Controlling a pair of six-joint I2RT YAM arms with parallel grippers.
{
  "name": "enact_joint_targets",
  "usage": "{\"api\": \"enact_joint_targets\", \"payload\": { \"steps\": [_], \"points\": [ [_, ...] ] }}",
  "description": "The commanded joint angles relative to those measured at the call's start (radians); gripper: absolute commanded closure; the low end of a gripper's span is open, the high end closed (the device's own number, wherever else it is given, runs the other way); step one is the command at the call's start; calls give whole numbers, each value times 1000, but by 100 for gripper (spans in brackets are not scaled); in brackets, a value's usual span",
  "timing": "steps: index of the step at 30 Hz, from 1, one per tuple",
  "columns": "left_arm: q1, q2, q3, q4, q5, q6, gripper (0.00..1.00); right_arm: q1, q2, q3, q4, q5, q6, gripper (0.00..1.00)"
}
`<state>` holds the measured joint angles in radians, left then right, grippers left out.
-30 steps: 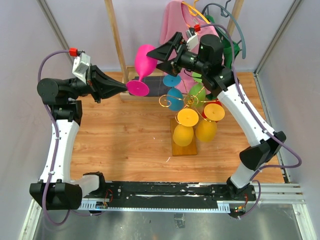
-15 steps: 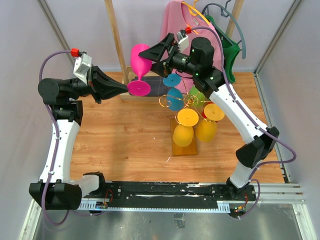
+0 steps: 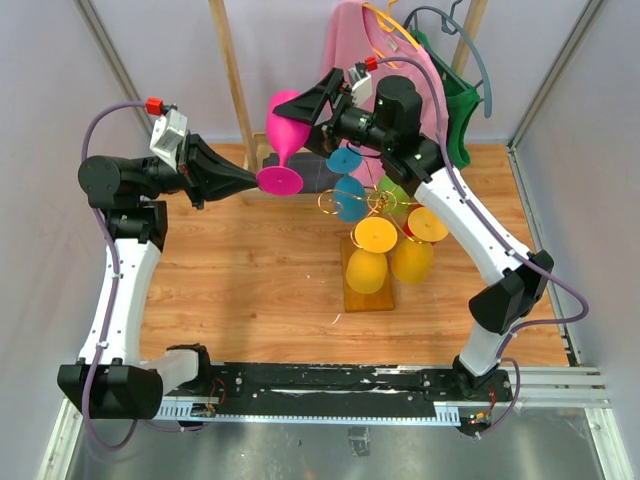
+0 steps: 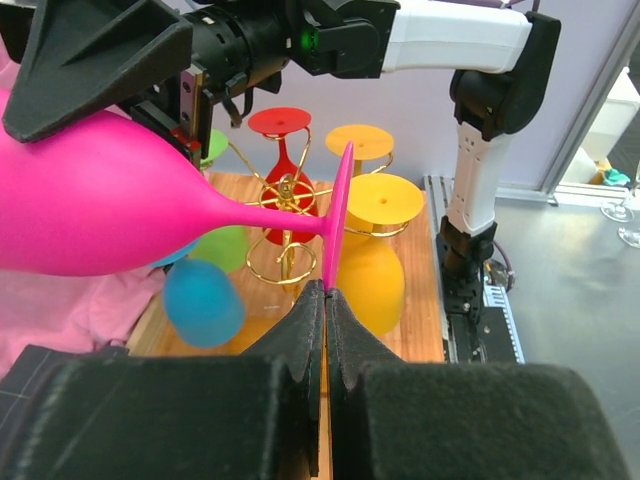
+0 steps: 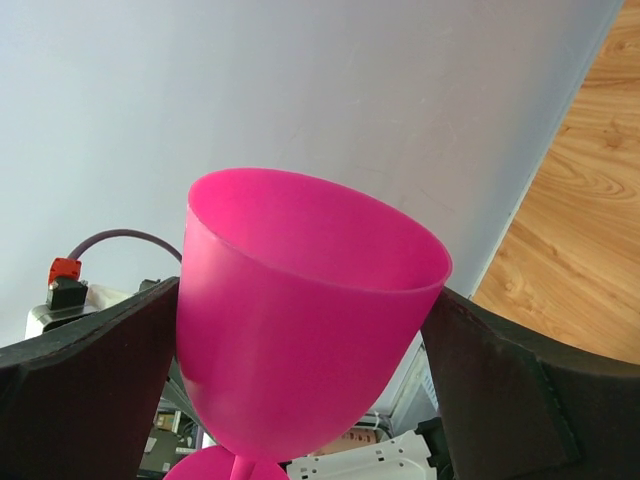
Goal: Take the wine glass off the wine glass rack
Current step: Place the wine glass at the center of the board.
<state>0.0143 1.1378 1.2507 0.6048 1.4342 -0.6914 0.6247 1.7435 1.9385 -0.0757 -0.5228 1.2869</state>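
pink wine glass [image 3: 285,120] held in the air by the left arm, just left of and beyond the wine glass rack [image 3: 368,297], apart from its gold wire arms. the left gripper [image 3: 255,178] has its fingers [image 4: 305,330] nearly pressed together, pinching the thin rim of the glass's foot. the right gripper [image 3: 300,112] is open around the bowl, one finger [image 5: 90,370] on each side, the open mouth facing its wrist camera. the glass lies tilted, stem near level. yellow glasses [image 3: 367,270] and a blue glass [image 3: 350,198] hang bowl-down on the rack, which stands on the wooden table [image 3: 250,270].
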Motion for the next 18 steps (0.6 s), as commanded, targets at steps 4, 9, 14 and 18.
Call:
{"api": "enact_joint_targets", "payload": {
  "steps": [4,9,14,18],
  "points": [
    [-14,-7,8,26,17,6,100,21,24,40,64,-10,29,1],
    [-14,-6,4,26,7,5,100,23,16,29,82,-17,28,26],
    [-14,-4,2,27,-7,-2,92,22,-3,-3,108,-18,32,45],
    [-14,-5,1,29,-18,-2,32,21,-33,-37,119,-10,27,45]
  ]
}}
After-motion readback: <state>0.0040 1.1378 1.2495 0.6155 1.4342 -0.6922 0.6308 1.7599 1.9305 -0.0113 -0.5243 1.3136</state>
